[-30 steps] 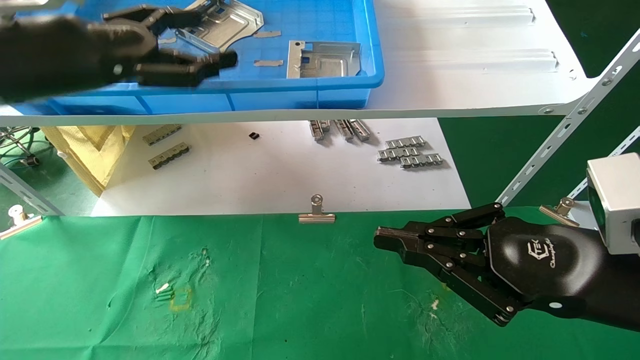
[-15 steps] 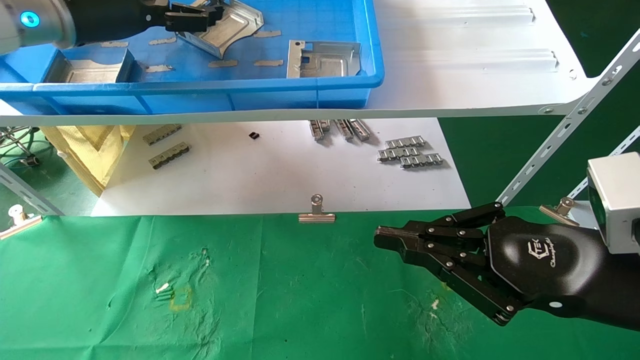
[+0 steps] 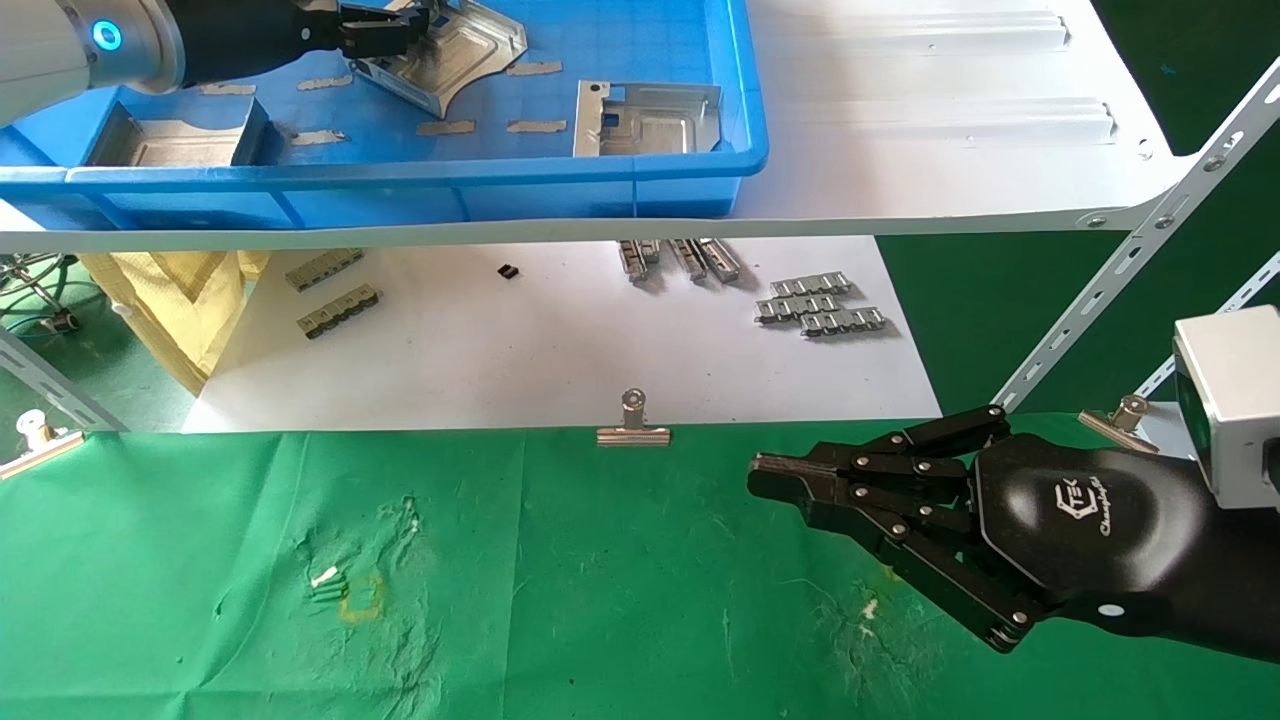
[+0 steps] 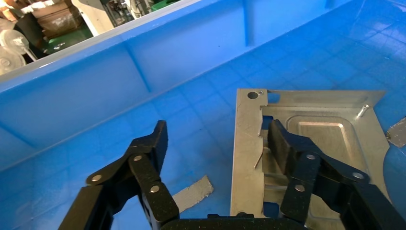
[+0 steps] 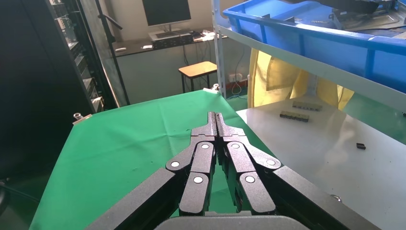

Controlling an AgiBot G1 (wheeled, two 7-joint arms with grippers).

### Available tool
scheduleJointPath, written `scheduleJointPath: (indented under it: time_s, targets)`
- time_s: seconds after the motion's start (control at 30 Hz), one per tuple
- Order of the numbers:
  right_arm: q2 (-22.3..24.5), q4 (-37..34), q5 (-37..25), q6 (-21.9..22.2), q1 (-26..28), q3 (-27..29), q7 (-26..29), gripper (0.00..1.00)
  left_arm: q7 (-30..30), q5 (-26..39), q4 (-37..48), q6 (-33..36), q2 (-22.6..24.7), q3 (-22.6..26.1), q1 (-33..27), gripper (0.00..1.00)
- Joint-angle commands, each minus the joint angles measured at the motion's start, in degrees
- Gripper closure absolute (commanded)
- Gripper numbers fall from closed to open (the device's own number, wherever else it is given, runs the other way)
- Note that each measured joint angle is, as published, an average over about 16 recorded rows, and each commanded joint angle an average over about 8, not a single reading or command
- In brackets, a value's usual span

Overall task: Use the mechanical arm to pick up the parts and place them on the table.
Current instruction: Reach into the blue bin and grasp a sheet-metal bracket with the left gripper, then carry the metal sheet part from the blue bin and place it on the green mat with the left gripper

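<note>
Three silver parts lie in the blue bin [image 3: 600,170]: one at the far side [image 3: 460,55], one at the right [image 3: 645,118], one at the near left [image 3: 175,142]. My left gripper [image 3: 412,22] is down inside the bin at the far part and stands open. In the left wrist view [image 4: 218,139] one finger [image 4: 285,143] is over the part [image 4: 249,143], the other [image 4: 153,143] is over bare blue floor, and the part's flat edge lies between them. My right gripper [image 3: 765,475] is shut, empty and high over the green table [image 3: 560,580], as the right wrist view [image 5: 216,117] also shows.
The bin sits on a white shelf [image 3: 950,150] with a slanted strut [image 3: 1130,270] at the right. Below it, a white sheet [image 3: 560,350] carries small grey ridged strips [image 3: 820,305]. A silver clip [image 3: 633,425] holds the cloth's far edge. A yellow bag [image 3: 180,290] hangs at left.
My left gripper has moved from over the bin's near wall deeper into the bin, to the far part. The right arm has not moved.
</note>
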Motion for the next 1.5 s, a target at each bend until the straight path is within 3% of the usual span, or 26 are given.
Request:
scheduleJointPath:
  time_s: [0.03,0.67,0.7,0.73,0.97,1.2,1.5]
  targets:
    - [0.0,0.0,0.0,0.0,0.0,0.0,0.0,1.00,-0.1,0.1,0.5,-0.1,0.2,0.1,-0.3,1.00]
    - [0.0,0.0,0.0,0.0,0.0,0.0,0.0,1.00,-1.7,0.2,1.7,0.4,-0.1,0.2,-0.7,1.00]
    - [0.0,0.0,0.0,0.0,0.0,0.0,0.0,0.97,-1.7,0.0,1.6,0.7,-0.3,0.0,-0.7,1.00]
    - [0.0,0.0,0.0,0.0,0.0,0.0,0.0,0.87,-1.7,-0.2,1.5,1.1,-0.5,-0.2,-0.8,1.00]
    - [0.0,0.0,0.0,0.0,0.0,0.0,0.0,0.02,-0.8,-2.2,-0.1,6.1,-2.4,-1.5,-1.6,1.00]
    - [0.0,0.0,0.0,0.0,0.0,0.0,0.0,0.00,1.8,-4.4,-2.4,17.9,-5.8,-2.9,-2.3,1.00]
    - [0.0,0.0,0.0,0.0,0.0,0.0,0.0,0.00,9.1,-11.0,-7.7,47.0,-12.0,-5.9,1.6,1.00]
